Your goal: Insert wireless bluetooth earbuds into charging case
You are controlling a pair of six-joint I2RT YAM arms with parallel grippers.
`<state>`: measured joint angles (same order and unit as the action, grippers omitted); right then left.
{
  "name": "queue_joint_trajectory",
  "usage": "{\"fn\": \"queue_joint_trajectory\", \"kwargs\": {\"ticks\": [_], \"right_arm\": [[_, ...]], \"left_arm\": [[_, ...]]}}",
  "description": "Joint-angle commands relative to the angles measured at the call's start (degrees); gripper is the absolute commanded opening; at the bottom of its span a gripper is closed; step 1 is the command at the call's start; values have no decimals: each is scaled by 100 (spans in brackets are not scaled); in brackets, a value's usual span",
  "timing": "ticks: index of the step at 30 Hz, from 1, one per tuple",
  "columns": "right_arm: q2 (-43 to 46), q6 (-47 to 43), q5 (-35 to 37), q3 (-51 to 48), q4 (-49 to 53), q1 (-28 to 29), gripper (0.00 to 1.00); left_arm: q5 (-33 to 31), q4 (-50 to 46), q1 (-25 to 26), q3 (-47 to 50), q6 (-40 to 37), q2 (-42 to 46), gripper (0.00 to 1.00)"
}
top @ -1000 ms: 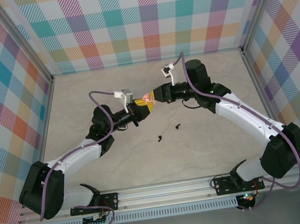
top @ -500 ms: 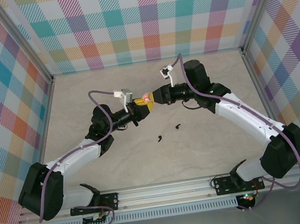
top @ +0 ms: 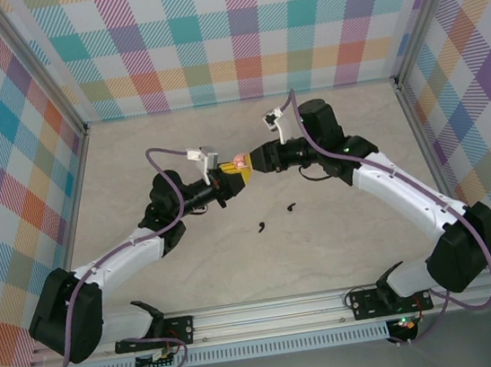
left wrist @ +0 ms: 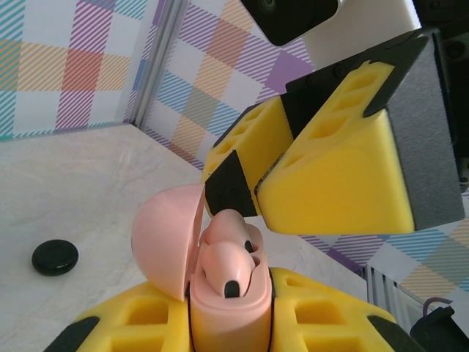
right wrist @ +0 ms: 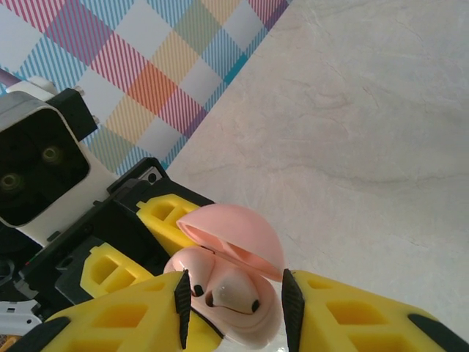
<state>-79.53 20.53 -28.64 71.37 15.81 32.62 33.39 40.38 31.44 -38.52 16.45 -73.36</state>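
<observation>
Two black earbuds (top: 260, 228) lie on the table (top: 328, 259), at 5 o'clock from the pink charging case (left wrist: 227, 323). The left gripper (top: 234, 177) pinches the case, lid (left wrist: 165, 242) open. A pinkish earbud (left wrist: 223, 253) sits in its well. The right gripper (right wrist: 236, 304) straddles it; I cannot tell if it grips. A skewed withdrawal could drag the bud out or knock the lid shut.
</observation>
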Motion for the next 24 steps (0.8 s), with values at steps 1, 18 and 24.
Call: {"fn": "queue_joint_trajectory", "kwargs": {"ticks": [1, 18, 24], "right_arm": [[216, -163, 149, 184, 129, 34, 41], [473, -165, 751, -59, 436, -266, 42], [344, -241, 229, -175, 554, -653, 43]], "left_arm": [[27, -42, 95, -221, -198, 170, 15], [226, -355, 90, -310, -395, 239, 14], [509, -288, 90, -372, -503, 244, 14]]}}
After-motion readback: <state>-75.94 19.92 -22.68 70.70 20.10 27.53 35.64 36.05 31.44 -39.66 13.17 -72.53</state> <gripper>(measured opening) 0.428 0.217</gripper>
